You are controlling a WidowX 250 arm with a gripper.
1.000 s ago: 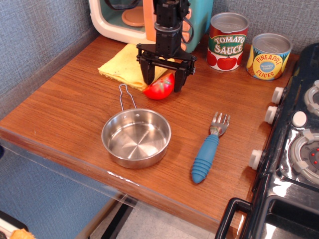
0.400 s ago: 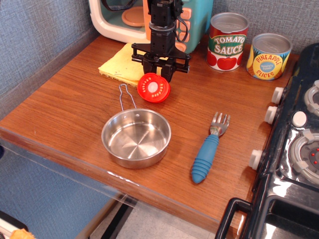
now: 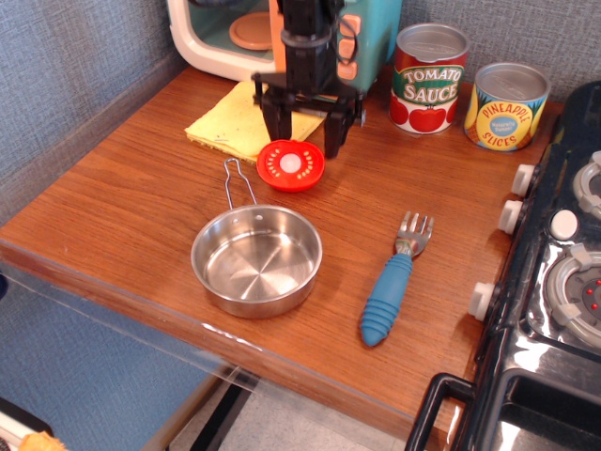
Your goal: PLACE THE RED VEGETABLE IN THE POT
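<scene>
The red toy tomato half [image 3: 291,165] lies on the wooden counter with its flat face and whitish centre turned up, just behind the pot. The pot [image 3: 256,260] is a shallow shiny steel pan with a thin wire loop handle [image 3: 238,181] pointing back toward the tomato; it holds nothing. My gripper [image 3: 304,139] hangs just behind and above the tomato, its two black fingers spread apart and holding nothing.
A yellow cloth [image 3: 241,123] lies behind the tomato, under the gripper. A toy microwave [image 3: 282,38] stands at the back. A tomato sauce can [image 3: 428,78] and a pineapple can [image 3: 507,105] stand back right. A blue-handled fork [image 3: 392,283] lies right of the pot. A stove [image 3: 554,282] fills the right edge.
The gripper closed at the tomato and opened again. The tomato dropped from the fingers, rolled and now lies flat face up on the counter.
</scene>
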